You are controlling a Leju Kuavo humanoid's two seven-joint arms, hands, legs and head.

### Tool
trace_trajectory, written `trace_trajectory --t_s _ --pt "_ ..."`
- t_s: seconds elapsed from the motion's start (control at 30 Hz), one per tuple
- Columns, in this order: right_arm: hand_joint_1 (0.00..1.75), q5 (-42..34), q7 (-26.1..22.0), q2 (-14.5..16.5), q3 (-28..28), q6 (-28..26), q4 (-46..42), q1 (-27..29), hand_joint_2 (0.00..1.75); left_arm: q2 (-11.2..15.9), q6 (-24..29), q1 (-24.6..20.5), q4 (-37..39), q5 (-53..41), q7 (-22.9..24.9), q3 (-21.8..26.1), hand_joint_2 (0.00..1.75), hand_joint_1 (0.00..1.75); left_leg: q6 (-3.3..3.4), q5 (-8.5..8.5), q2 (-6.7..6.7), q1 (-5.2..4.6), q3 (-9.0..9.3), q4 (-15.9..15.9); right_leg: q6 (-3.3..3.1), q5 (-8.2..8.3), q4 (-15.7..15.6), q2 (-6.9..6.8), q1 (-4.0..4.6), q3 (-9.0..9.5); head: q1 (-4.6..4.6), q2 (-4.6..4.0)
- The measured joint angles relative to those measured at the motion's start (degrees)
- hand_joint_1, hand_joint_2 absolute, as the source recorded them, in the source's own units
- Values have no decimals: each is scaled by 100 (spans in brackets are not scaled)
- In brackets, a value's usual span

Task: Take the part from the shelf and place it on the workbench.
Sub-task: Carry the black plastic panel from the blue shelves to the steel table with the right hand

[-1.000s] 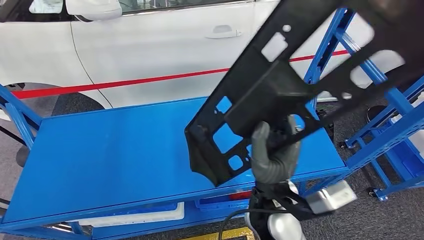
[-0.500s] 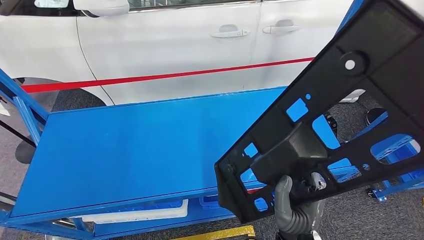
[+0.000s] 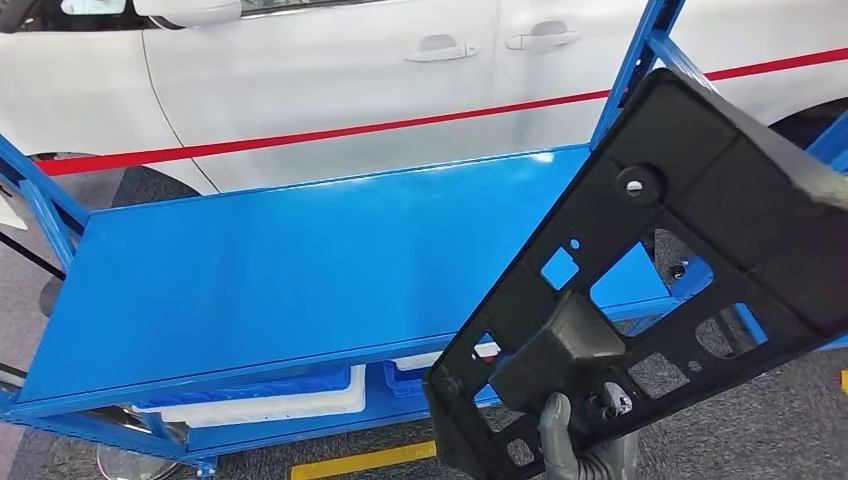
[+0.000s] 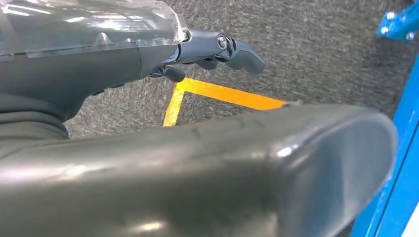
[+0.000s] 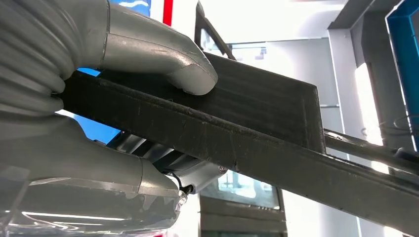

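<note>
No text, label, brand, number or sign can be read in any of the views.

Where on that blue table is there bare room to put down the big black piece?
The workbench top is bare from its left frame post across to the middle, between the edge toward the white car and the near edge. The right end is hidden behind the black part, which the right hand holds up. Underneath, the lower shelf is crowded with bins.
</note>
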Motion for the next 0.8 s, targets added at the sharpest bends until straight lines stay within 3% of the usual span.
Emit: trace_trajectory --t_s 0.07,0.1,0.2,0.23,0.27,0.33,0.37,0.4,0.43,0.47,0.5,0.53,0.6,0.67,0.7,0.73,0.8 --pt "175 -38 -4 42 -51 57 -16 44 175 20 -1 -8 -9 -6 0 4 0 0 99 163 -131 -54 438 -696 44 107 -8 77 2 -54 -4 1" --pt "175 -45 -6 58 -75 78 -26 65 175 28 -3 -14 -13 -7 1 5 0 0 129 187 -159 -84 500 -822 77 155 -16 109 -11 -64 -10 1" --pt "175 -53 -9 87 -143 109 -61 144 175 28 -14 -24 -15 -7 4 12 0 0 197 351 -17 -103 455 -868 184 243 -49 184 -26 -94 -23 0" --pt "175 -52 -10 93 -161 111 -75 168 175 27 -19 -26 -15 -8 4 17 0 0 232 427 45 -85 414 -898 205 130 23 143 -23 -138 -13 0" --pt "175 -45 -10 97 -176 114 -87 184 175 27 -25 -25 -15 -10 4 23 0 0 258 505 116 -66 353 -926 225 -101 213 75 -26 -213 1 0" --pt "175 -19 -9 101 -195 120 -95 199 175 31 -43 -18 -15 -16 2 33 0 0 289 614 253 -62 208 -931 273 -718 880 -65 -59 -388 26 1" --pt "175 -8 -8 102 -204 123 -94 204 175 32 -54 -15 -15 -18 1 37 0 0 283 664 328 -62 135 -924 309 -905 1242 -94 -81 -448 30 1" --pt "175 0 -8 102 -215 125 -95 212 175 32 -65 -17 -15 -19 -1 39 0 0 271 711 407 -60 62 -910 342 -933 1487 -111 -103 -444 30 0" --pt "175 5 -8 103 -225 127 -95 220 175 32 -73 -21 -15 -20 -2 41 0 0 252 753 483 -56 -11 -887 372 -836 1561 -130 -127 -356 29 0" --pt "175 6 -8 103 -234 128 -95 225 175 31 -80 -25 -15 -20 -3 43 0 0 228 787 555 -48 -85 -849 400 -674 1427 -170 -152 -161 29 -1" --pt "175 8 -8 105 -239 129 -95 229 175 31 -88 -29 -15 -20 -3 44 0 0 201 809 621 -42 -154 -795 426 -542 1105 -257 -174 131 29 0" --pt "175 9 -8 108 -240 129 -96 226 175 33 -95 -28 -16 -19 -4 46 0 0 169 819 671 -42 -222 -730 443 -520 688 -375 -173 448 33 0" --pt "175 12 -8 120 -244 129 -101 228 175 39 -105 -31 -19 -19 -7 54 0 0 99 840 764 -53 -308 -618 373 -632 87 -544 -138 837 34 1" --pt "175 14 -10 131 -252 130 -108 247 175 41 -109 -40 -20 -20 -10 63 0 0 21 890 859 -45 -337 -580 227 -670 -32 -504 -96 825 34 1" --pt "175 14 -11 134 -257 130 -111 260 175 41 -110 -45 -20 -20 -11 69 0 0 -30 875 839 -27 -350 -559 168 -629 -35 -460 -94 776 39 0" --pt "175 15 -11 139 -261 131 -112 267 175 40 -110 -43 -20 -20 -11 75 0 0 -75 769 734 -9 -384 -486 111 -576 -38 -411 -91 722 36 0" --pt "175 15 -11 159 -265 131 -114 270 175 39 -112 -22 -20 -20 -11 86 0 0 -133 281 397 12 -540 -35 23 -450 -39 -302 -87 580 33 0"
